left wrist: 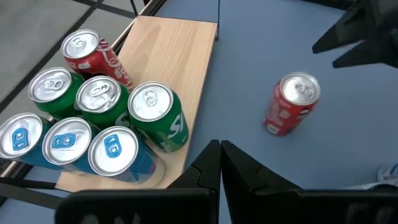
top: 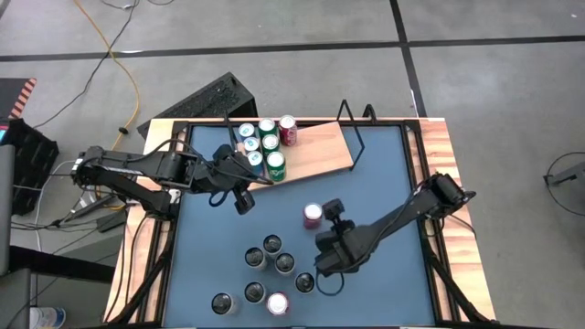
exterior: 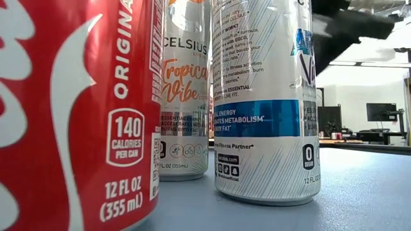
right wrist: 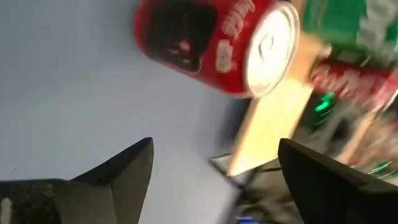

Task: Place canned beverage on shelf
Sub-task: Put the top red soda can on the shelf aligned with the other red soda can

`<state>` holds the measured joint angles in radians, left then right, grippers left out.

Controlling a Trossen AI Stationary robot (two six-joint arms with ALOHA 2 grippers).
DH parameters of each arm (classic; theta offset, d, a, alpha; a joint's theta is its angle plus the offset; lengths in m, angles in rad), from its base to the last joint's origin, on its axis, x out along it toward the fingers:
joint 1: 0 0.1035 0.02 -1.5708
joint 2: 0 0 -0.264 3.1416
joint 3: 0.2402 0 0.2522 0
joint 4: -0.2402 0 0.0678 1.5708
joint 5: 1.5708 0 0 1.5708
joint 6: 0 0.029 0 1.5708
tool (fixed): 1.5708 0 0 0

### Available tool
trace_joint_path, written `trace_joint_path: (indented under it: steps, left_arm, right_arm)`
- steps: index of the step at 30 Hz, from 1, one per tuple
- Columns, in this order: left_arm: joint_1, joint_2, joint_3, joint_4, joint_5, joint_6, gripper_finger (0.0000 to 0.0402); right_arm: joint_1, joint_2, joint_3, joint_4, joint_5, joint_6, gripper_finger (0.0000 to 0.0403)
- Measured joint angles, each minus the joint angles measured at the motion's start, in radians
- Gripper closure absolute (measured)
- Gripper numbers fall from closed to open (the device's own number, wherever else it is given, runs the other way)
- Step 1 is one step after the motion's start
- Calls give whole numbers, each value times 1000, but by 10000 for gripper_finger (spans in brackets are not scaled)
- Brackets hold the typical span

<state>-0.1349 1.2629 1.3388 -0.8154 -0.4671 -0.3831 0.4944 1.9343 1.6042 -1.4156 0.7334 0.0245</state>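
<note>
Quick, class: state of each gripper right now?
Left gripper: shut, empty, near the shelf.
Right gripper: open, empty, facing a red can.

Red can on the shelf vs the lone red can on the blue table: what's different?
The shelf can stands on the wood shelf; the lone can stands on the blue table. The shelf can is packed against the green cans; the lone can stands apart from the rest, between the two arms. Both are red, upright and unopened.
</note>
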Motion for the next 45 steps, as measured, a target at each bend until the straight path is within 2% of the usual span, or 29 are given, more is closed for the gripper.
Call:
trace_joint_path:
  steps: [7,10,12,15,18,22,25,29,33,37,41,45]
  left_arm:
    - [0,0,0,3,-1,22,401]
    - [0,0,0,3,10,22,402]
    - [0,0,0,6,39,19,402]
    - [0,0,0,41,159,7,402]
    - [0,0,0,105,316,22,402]
    - [0,0,0,167,433,30,402]
    - [0,0,0,205,469,-5,402]
    - [0,0,0,240,493,-88,402]
    - [0,0,0,240,471,-109,402]
    - [0,-1,0,263,373,-98,402]
    - [0,-1,0,276,298,-165,402]
    - [0,-1,0,293,182,-186,402]
  right_arm:
    - [1,0,80,-60,-64,648,70]
    - [9,1,126,-55,-84,787,71]
    - [16,1,174,-29,-77,820,71]
    - [9,0,250,12,-77,885,71]
    - [-52,0,309,17,-151,1018,71]
    - [-164,0,323,31,-353,1204,71]
    - [-234,0,323,96,-496,1195,71]
    - [-265,-9,330,187,-516,1129,72]
    - [-257,-76,385,170,-472,1082,72]
    - [-233,-154,428,142,-429,1043,72]
    - [-193,-256,439,137,-400,1061,72]
    - [-112,-342,441,134,-260,1130,72]
